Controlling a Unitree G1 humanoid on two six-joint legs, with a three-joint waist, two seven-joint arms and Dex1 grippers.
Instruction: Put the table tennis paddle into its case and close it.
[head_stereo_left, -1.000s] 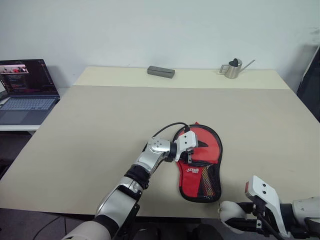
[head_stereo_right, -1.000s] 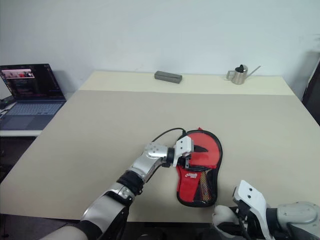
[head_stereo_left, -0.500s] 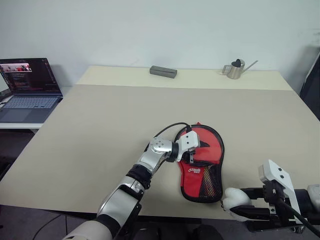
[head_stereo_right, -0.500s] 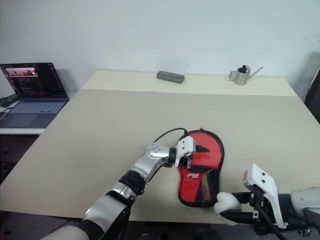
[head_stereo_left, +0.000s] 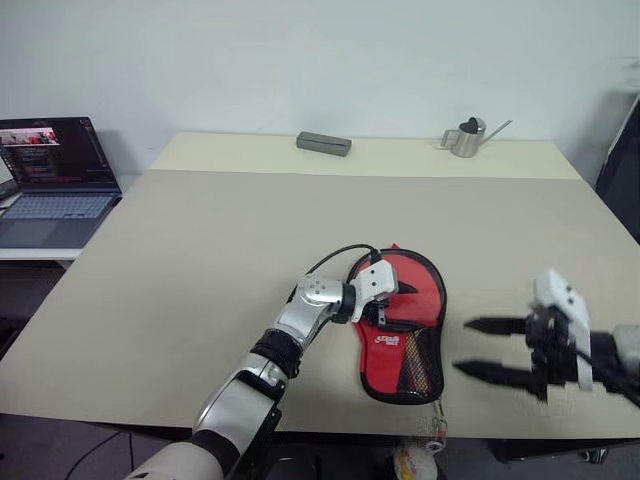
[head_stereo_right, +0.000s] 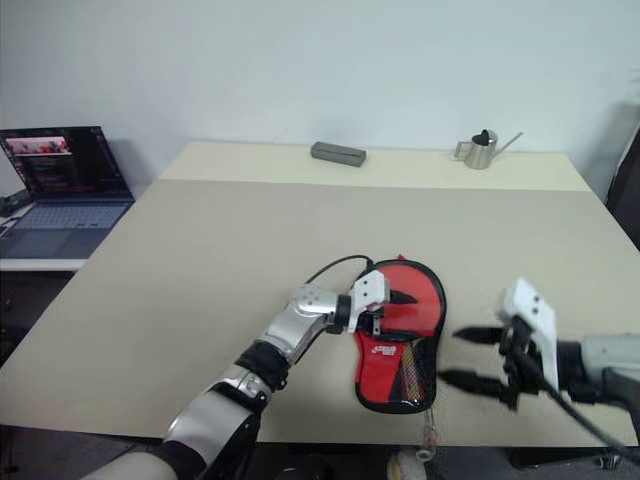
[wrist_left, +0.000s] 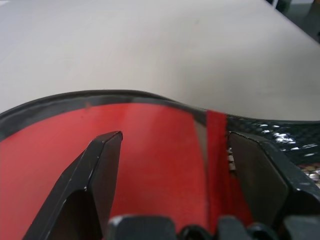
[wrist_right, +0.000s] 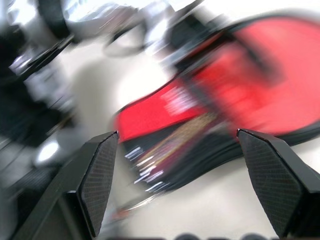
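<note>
Paddle (head_stereo_left: 418, 285) sits inside case (head_stereo_left: 402, 350); closing not confirmed. Left gripper (head_stereo_left: 392, 292) spread, resting on case. Right gripper (head_stereo_left: 478, 348) spread, empty, beside case; pom-pom (head_stereo_left: 416, 462) hangs off table (head_stereo_left: 200, 240).

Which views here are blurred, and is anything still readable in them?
Right wrist view: heavy motion smear, though the red case and the open right gripper remain recognisable. Left eye view: the right gripper is slightly smeared; the case is crisp. Left wrist view: sharp, the left gripper open over red fabric.
</note>
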